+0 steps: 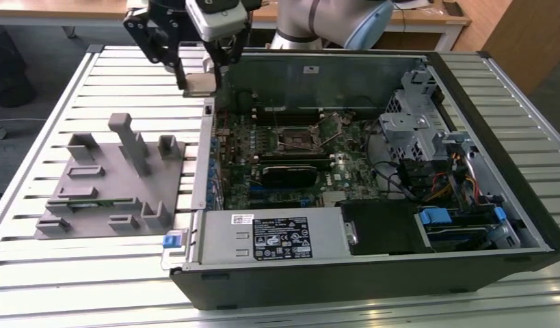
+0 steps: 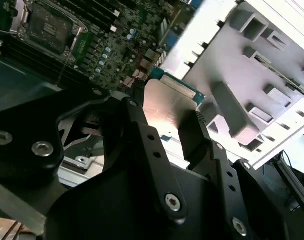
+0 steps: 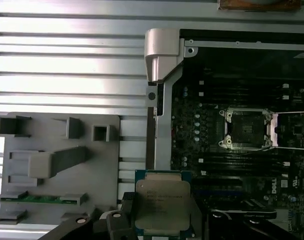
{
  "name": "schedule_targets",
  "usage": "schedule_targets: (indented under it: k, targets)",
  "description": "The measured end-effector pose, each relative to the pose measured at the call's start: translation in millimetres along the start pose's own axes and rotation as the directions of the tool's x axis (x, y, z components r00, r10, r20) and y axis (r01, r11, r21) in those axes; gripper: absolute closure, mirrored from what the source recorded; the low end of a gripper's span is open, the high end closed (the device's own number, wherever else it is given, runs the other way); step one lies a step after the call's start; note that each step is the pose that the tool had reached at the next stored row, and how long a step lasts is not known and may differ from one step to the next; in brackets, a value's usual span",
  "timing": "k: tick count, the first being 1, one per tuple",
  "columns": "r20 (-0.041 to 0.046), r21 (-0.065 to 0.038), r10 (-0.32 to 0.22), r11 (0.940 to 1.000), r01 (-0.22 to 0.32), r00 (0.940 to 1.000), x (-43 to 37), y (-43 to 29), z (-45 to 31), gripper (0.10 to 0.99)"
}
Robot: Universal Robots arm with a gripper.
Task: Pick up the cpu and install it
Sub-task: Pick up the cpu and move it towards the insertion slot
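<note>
As gripper (image 2: 161,117) clamps, flat silvery cpu (image 3: 163,202)

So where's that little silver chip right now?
The cpu is held in the gripper, over the wall of the open computer case at the exterior view's left.

Ext. view: looks down at an angle from high and well back, across slatted table (image 1: 42,273). Takes in whole open pc case (image 1: 353,287) centre-right of frame, grey fixture (image 1: 107,198) at left, gripper (image 1: 200,85) w/ cpu (image 1: 200,82) at upper left.

First wrist view: faces straight down from above the cpu (image 3: 162,205), mid range. Shares table, fixture, case corner, motherboard (image 3: 212,150) and socket (image 3: 244,130) w/ ext. view.

Second wrist view: sits v. close behind fingers (image 2: 192,135), tilted, looks obliquely past them onto board and fixture.

Common to all three: cpu, fixture, motherboard, socket.
</note>
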State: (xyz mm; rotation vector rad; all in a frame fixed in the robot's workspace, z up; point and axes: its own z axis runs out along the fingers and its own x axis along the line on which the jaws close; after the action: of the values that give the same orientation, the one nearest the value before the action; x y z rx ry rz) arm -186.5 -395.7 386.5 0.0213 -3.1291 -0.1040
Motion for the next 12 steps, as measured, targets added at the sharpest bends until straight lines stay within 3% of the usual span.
schedule_targets:
  k: [12]
  targets:
    - [-0.0001,0.0,0.0,1.0,0.0,1.0,-51.9,4.4,3.9,0.561]
